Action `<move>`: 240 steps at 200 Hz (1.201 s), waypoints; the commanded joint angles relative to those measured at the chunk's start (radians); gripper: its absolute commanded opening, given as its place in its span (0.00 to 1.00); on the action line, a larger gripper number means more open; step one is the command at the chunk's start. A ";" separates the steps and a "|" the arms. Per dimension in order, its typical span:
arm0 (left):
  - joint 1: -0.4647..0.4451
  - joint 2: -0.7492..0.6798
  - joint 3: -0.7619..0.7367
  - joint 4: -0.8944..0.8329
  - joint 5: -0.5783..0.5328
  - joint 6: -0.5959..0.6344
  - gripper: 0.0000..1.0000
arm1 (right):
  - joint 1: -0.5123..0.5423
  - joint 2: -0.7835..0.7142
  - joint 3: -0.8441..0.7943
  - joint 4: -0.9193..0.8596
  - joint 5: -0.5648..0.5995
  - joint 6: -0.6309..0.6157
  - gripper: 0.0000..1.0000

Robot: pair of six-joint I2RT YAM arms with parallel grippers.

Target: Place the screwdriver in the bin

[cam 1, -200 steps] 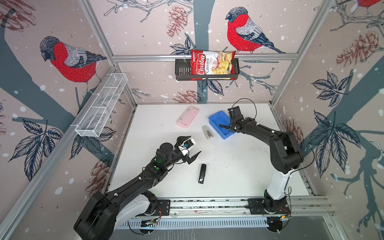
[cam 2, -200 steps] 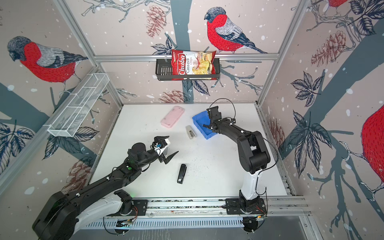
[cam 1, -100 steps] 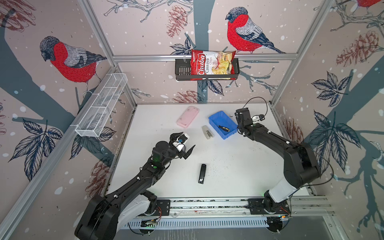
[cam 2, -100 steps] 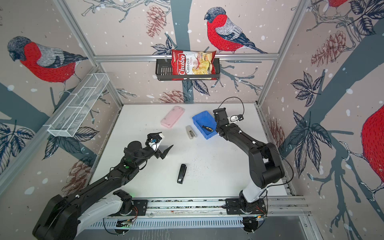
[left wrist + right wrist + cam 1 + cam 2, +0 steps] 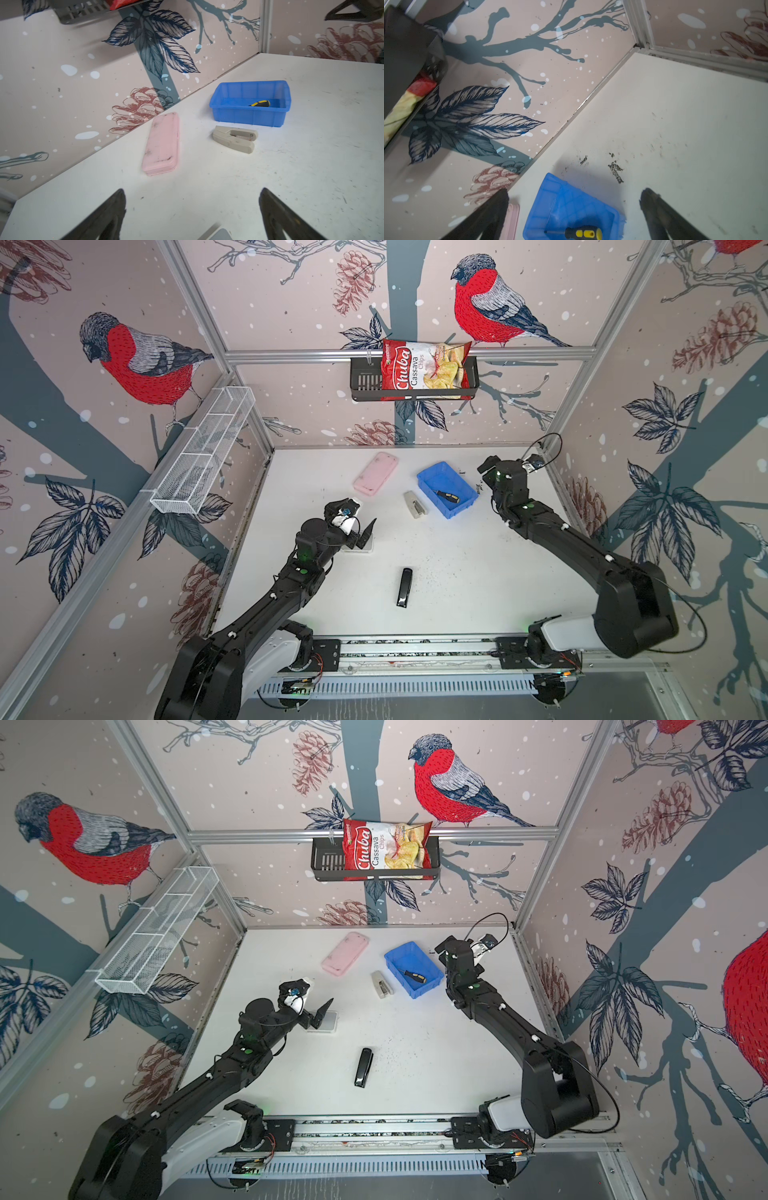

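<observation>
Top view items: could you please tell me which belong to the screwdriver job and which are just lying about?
Job: screwdriver, lying inside the blue bin; right gripper, open near it.
Lying about: pink case, grey stapler, black stapler, chips bag in the wall rack.

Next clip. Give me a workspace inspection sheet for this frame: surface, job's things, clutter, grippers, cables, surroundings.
Surface: white table, scuffed; dark flecks near the blue bin.
Job's things: screwdriver lies flat inside the bin.
Clutter: pink case; grey stapler beside the bin; black stapler mid-table; small pale box under the left gripper.
Grippers: left gripper open, empty; right gripper open, empty, raised near the bin.
Cables: black cable loops off the right wrist, touching no object.
Surroundings: Chuba cassava chips bag in black wall rack; white wire basket on the left wall.
</observation>
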 commanded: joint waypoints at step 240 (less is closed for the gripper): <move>0.270 0.312 -0.232 0.652 -0.384 -0.205 0.98 | -0.331 -0.050 -0.582 0.686 -0.105 -0.650 1.00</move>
